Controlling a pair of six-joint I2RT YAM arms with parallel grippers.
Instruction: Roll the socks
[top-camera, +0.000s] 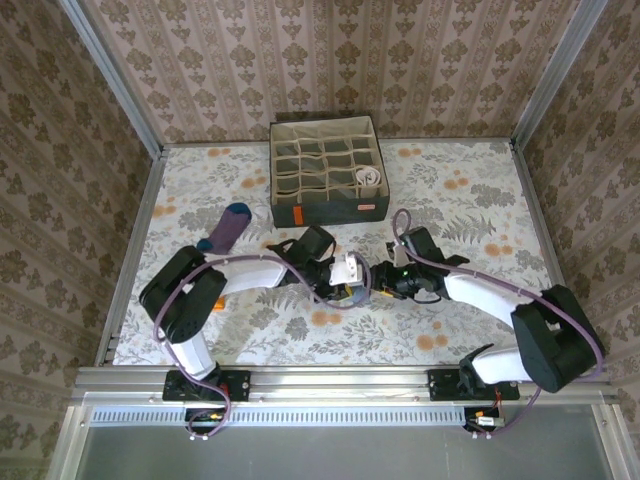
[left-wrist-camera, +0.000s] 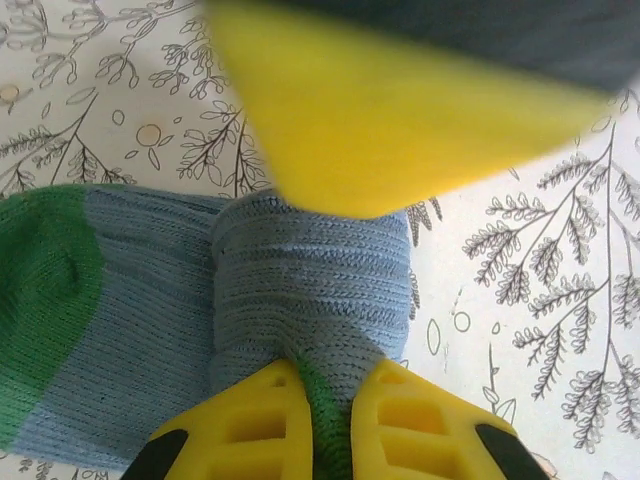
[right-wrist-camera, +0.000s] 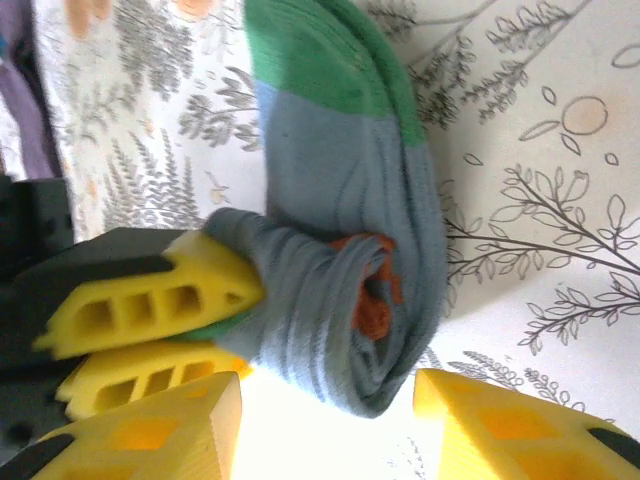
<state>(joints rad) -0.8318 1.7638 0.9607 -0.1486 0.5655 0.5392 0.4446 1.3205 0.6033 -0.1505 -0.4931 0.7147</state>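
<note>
A grey-blue sock (left-wrist-camera: 300, 290) with a green toe (left-wrist-camera: 45, 290) lies partly rolled on the floral tablecloth, and orange shows in the roll's end (right-wrist-camera: 375, 300). My left gripper (left-wrist-camera: 328, 375) is shut on a fold of the roll, with a green strip pinched between its yellow fingers (right-wrist-camera: 150, 300). My right gripper (right-wrist-camera: 325, 400) is open, its fingers (right-wrist-camera: 520, 425) standing either side of the roll's end without touching it. Both grippers meet at mid-table (top-camera: 360, 282). A purple sock with a blue toe (top-camera: 225, 228) lies flat to the left.
A grey fabric box with several compartments (top-camera: 325, 205) stands at the back centre, and a whitish-pink rolled sock sits in one right-hand cell. Patterned walls and metal rails (top-camera: 130, 250) border the table.
</note>
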